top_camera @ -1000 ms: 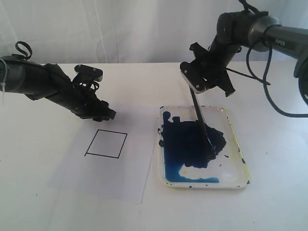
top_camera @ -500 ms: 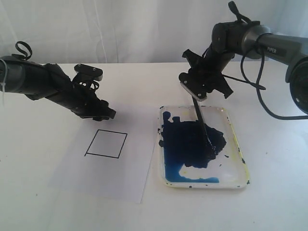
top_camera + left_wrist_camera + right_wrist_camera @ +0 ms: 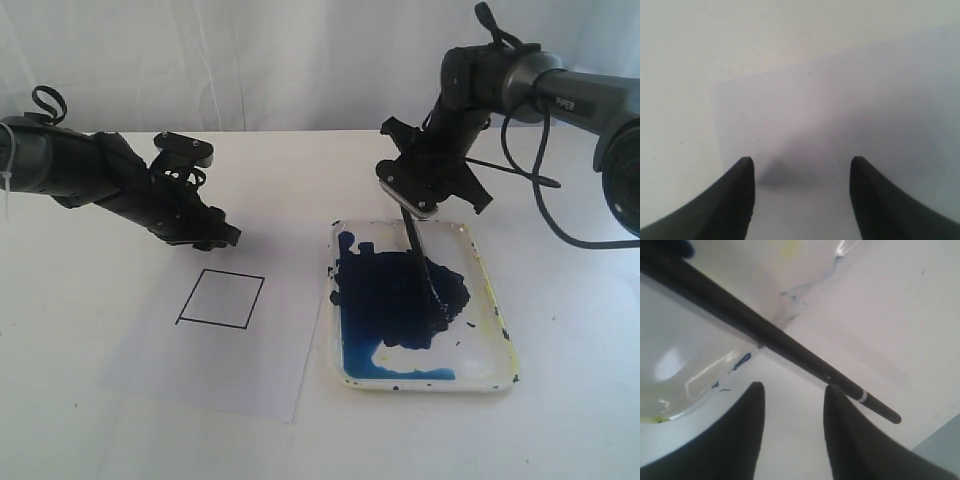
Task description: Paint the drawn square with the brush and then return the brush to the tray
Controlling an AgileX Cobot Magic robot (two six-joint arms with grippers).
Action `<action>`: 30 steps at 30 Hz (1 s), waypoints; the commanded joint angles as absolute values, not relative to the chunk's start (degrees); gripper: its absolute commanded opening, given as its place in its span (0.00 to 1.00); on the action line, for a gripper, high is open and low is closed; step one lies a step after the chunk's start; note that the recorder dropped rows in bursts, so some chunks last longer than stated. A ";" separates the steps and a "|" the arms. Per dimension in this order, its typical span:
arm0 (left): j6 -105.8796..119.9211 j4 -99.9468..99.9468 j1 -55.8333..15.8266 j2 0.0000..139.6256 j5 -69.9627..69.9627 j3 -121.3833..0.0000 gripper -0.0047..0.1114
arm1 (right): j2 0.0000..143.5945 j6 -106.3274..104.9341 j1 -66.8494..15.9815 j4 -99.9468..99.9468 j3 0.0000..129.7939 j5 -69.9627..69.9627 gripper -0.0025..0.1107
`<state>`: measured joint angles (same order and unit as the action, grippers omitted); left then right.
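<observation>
We note a white, rounded-corner, shallow rectangular tray [image 3: 484, 285] on the right of the matte white table [image 3: 90, 420]. Its glossy floor carries a wide dark blue paint blotch, and yellowish stains mark the rim.

The long, thin, black, stick-like brush [image 3: 420, 262] rests aslant in the tray. Its paint-laden tip lies in the blotch, and its handle passes over the far rim. In the right wrist view the brush [image 3: 765, 337] shows a smooth shaft and a narrow white band near the handle end, which lies beyond the tray [image 3: 690, 355] and over the table.

The right gripper [image 3: 415, 200] hangs at the far edge of the tray. Its tapered black jaws [image 3: 792, 385] stand partly apart with nothing between them. The brush crosses just beyond their tips, closest to one of them; we cannot tell whether it touches.

On the left lies a thin white paper sheet [image 3: 230, 370] bearing the black-outlined drawn square [image 3: 222, 298], blank inside. The left gripper [image 3: 218, 238] sits just beyond the far side of the square, low over the paper. Its jaws [image 3: 800, 162] are spread wide and empty.
</observation>
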<state>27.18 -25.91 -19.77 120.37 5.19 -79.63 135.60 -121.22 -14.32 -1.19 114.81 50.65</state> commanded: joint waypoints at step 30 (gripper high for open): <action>26.91 -26.06 -19.45 120.51 5.55 -79.45 0.56 | 133.72 -117.48 -14.27 -9.14 115.24 57.57 0.38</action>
